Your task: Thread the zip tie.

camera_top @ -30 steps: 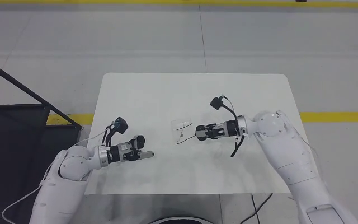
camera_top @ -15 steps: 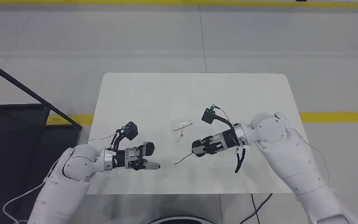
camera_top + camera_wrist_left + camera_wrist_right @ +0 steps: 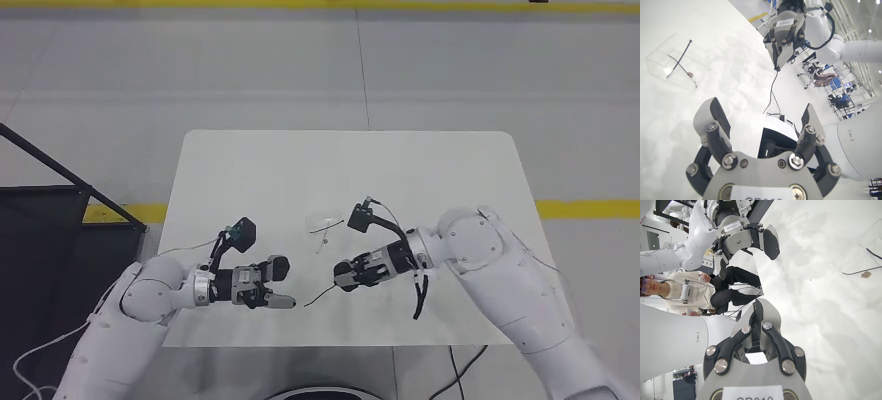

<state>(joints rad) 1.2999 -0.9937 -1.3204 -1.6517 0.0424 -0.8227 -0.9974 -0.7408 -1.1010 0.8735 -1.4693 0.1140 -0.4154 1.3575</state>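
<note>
A thin black zip tie hangs by one end from my right gripper, which is shut on it above the table's front middle. The tie's free end points toward my left gripper, open and a short way from it, nothing between its fingers. The two grippers face each other.
A small clear box lies behind the grippers at the table's middle, with two more black ties in it. The table's front edge is close below both grippers.
My right gripper has carried the zip tie away from the clear box toward the table's front. My left gripper has moved right, toward it, narrowing the gap.
</note>
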